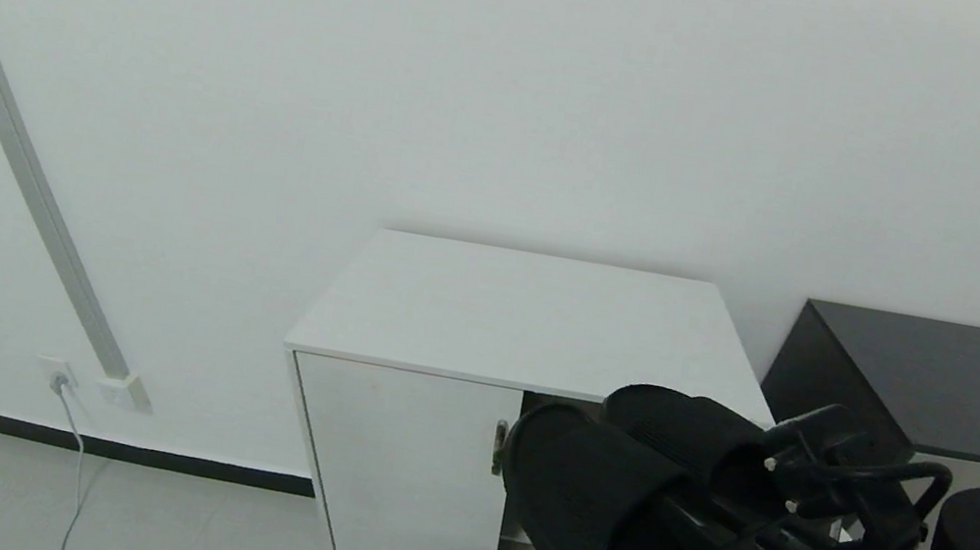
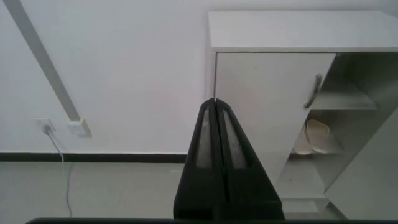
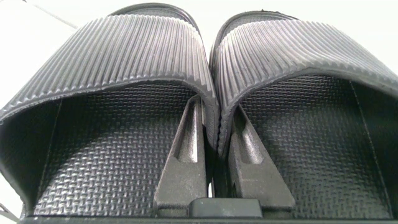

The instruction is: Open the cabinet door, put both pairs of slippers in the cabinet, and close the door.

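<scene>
Between the fingers (image 3: 185,155) of the right gripper (image 3: 214,155) sit the two inner side walls of a pair of black slippers (image 3: 149,68), pinched together. One finger lies inside each shoe, so the grip is clamped on the pair. The slippers are soft moulded rubber. Their broad arched straps are finely ribbed above the fingers, and the footbeds under and outside them have a small diamond tread. The fingers themselves are dark tapering wedges with hollowed faces.

From the head view the black slippers (image 1: 603,493) hang in front of the open right half of a white cabinet (image 1: 522,320). It is a plain box with a flat matte top and sharp square edges. Its left door (image 1: 406,480) is flat, smooth and closed.

The left gripper (image 2: 216,109) has its two long black fingers pressed flat together, holding nothing. Beyond its fingertips stands the closed door, with a slim upright handle (image 2: 313,91) at the edge next to the opening. Past that edge the interior shows a shelf (image 2: 342,102). On a lower level lies a pair of pale slippers (image 2: 317,137), with bare shelf around them.

A dark, square-cornered cabinet (image 1: 960,384) stands just beside the white one, on its open side. On the door side are bare wall (image 1: 485,65), a socket (image 1: 58,370) and a thin hanging cable (image 1: 80,475).
</scene>
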Tool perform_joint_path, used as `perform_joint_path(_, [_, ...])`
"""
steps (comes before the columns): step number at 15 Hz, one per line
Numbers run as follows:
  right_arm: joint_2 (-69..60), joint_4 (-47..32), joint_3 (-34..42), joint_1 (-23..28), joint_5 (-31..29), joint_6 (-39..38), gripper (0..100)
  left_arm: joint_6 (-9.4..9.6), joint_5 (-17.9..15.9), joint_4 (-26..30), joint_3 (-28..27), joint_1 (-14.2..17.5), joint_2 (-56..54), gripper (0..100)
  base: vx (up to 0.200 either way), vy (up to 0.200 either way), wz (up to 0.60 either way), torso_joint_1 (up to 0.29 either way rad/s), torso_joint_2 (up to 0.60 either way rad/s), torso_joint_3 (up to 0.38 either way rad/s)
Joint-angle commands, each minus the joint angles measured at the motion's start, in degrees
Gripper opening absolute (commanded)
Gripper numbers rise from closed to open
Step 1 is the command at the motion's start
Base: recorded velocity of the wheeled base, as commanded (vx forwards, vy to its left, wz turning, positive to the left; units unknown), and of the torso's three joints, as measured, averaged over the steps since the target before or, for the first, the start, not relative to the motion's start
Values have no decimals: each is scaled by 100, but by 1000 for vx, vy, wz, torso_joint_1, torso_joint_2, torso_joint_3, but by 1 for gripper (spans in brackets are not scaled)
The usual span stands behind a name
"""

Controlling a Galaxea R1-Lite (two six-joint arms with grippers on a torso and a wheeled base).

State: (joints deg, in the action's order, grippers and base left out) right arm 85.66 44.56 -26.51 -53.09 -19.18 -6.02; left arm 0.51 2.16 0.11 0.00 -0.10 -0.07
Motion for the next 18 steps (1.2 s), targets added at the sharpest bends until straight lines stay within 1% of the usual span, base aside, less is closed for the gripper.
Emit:
perform_joint_path(1, [38,0,15,0,2,5,0,2,4,7,0,1,7,0,0,0,0,0,0,0])
perform_joint_path(10, [65,27,103,0,116,75,0,-16,4,-2,0,1,7,0,0,0,0,0,0,0])
perform_joint_path(11, [56,36,103,0,116,75,0,-25,4,-2,0,1,7,0,0,0,-600,2,-2,2])
perform_joint_path(14, [38,44,111,0,186,75,0,-25,4,-2,0,1,7,0,0,0,0,-69,154,92])
perform_joint_path(18, [38,44,120,-8,204,75,0,-34,4,-2,-9,1,7,0,0,0,0,-7,14,7])
